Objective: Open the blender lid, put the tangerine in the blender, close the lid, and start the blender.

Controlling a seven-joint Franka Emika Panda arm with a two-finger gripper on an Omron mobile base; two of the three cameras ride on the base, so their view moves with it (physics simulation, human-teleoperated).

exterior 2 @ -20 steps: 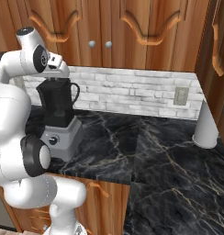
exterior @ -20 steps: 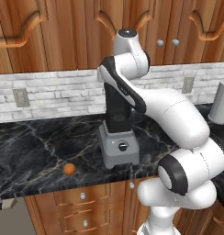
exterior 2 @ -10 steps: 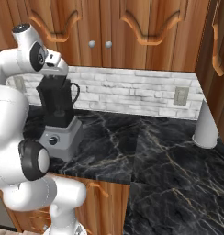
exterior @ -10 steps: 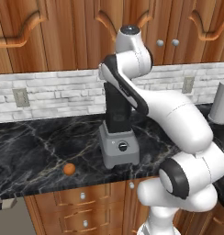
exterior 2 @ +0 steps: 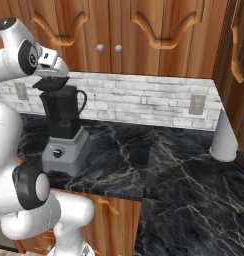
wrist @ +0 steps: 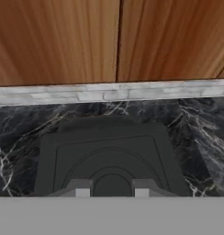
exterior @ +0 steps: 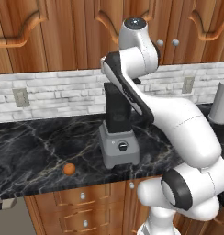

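Observation:
The blender (exterior: 119, 146) (exterior 2: 63, 150) stands on the black marble counter, its grey base with the round knob facing forward and its dark jar (exterior 2: 61, 112) upright. My gripper (exterior 2: 50, 74) (wrist: 111, 188) hangs just over the jar's top, shut on the middle grip of the blender lid (exterior 2: 50, 83) (wrist: 109, 151). That flat black cap sits slightly tilted, raised a little above the jar's rim and shifted left. In the left base view my arm hides the jar's top. The tangerine (exterior: 69, 169) lies on the counter left of the blender base, near the front edge.
A grey cylinder (exterior: 221, 103) (exterior 2: 225, 137) stands at the far right of the counter. Wooden upper cabinets (exterior 2: 119, 35) hang close over the hand. A brick backsplash with wall outlets (exterior: 20, 97) runs behind. Drawers (exterior: 81, 197) sit below the counter edge.
The hand has moved a little up and to the left with the lid, which has come off the jar's rim. Blender and tangerine have not moved.

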